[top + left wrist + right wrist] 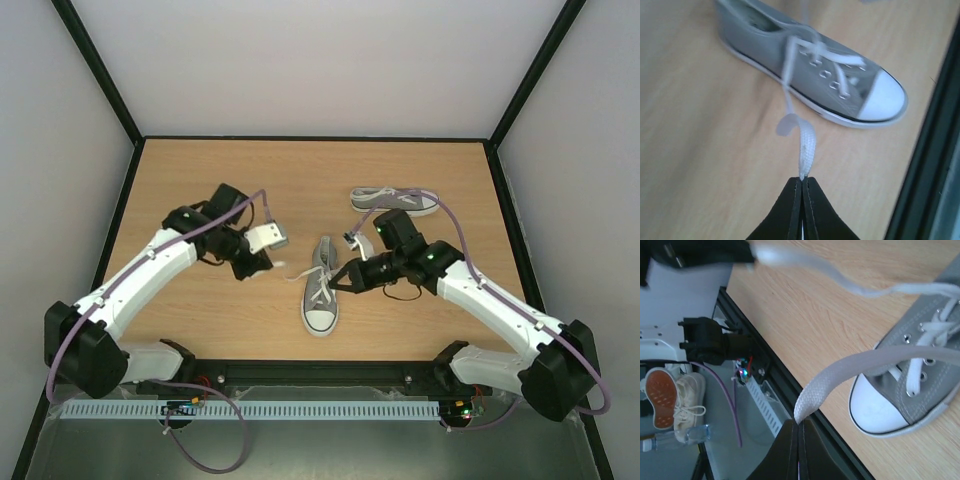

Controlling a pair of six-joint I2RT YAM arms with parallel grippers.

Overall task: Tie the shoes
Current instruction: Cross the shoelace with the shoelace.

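Left tool [802,184] tight on one white lace [805,142], right tool [798,426] on the other lace [840,374], grey shoe [321,287] between them

Robot lab cell: white walls [320,60], black frame [100,70] (wooden tabletop [300,170] inside).

Near shoe [320,288]: grey canvas, white toe cap, white sole with a thin dark line, silvery eyelets. Far shoe [394,199]: same grey and white. Laces [806,140]: white, fine woven texture. My left pincer [802,179] and my right pincer [799,422]: black. My arms [150,272]: white shells, black joints; purple cable [735,410]. Table [200,170]: light wood grain, black frame [927,150]. Spare shoe [690,390]: cream, orange-red sole.
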